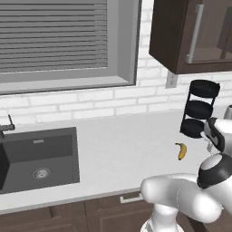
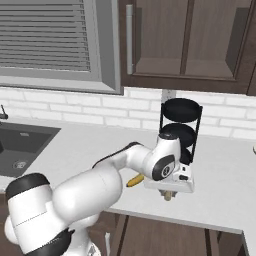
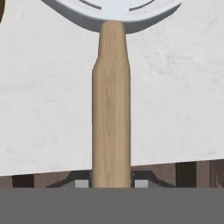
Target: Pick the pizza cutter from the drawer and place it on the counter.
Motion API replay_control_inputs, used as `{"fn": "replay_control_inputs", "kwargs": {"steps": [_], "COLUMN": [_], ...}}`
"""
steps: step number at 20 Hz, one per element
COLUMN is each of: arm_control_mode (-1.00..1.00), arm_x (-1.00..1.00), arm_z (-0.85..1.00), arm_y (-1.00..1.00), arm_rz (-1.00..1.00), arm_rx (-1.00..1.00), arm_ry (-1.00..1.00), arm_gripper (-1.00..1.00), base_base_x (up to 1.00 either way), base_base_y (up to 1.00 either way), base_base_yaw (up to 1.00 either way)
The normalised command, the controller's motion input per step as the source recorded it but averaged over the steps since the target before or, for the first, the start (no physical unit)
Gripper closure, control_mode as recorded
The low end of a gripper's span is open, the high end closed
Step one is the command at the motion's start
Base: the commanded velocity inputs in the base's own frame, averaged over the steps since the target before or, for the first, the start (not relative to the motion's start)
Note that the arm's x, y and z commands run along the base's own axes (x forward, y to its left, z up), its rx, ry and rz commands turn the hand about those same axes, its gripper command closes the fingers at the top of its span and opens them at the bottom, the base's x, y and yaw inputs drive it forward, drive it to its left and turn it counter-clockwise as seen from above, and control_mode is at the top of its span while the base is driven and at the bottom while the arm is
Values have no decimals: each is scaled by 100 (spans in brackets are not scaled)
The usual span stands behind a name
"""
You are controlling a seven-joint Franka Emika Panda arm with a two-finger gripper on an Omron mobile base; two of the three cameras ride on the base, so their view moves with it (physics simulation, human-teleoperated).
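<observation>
The pizza cutter has a light wooden handle and a round silvery blade at the top of the hand view. My gripper is shut on the lower end of the handle, whose length lies over the pale counter. In the right base view the gripper points down near the counter's front edge, and a short tan piece of the pizza cutter shows beneath it. I cannot tell whether the cutter touches the counter or hangs just above it.
A banana lies on the counter just left of my hand, banana. A black tiered rack stands behind against the brick wall. The dark sink is far left. Brown cabinet fronts run below the counter edge.
</observation>
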Motion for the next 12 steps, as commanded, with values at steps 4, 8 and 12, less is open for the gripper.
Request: {"fn": "replay_control_inputs", "kwargs": {"steps": [4, 8, 12], "arm_control_mode": [-100, -100, -100], "arm_x": [38, 44, 24], "arm_z": [-9, -43, -63], "arm_y": [4, 0, 0], "arm_rz": [1, 2, 2], "arm_rx": [0, 0, 0], "arm_ry": [0, 0, 0], "arm_gripper": [100, 100, 100], "base_base_x": [0, 0, 0], "base_base_y": [0, 0, 0], "base_base_yaw": [0, 0, 0]}}
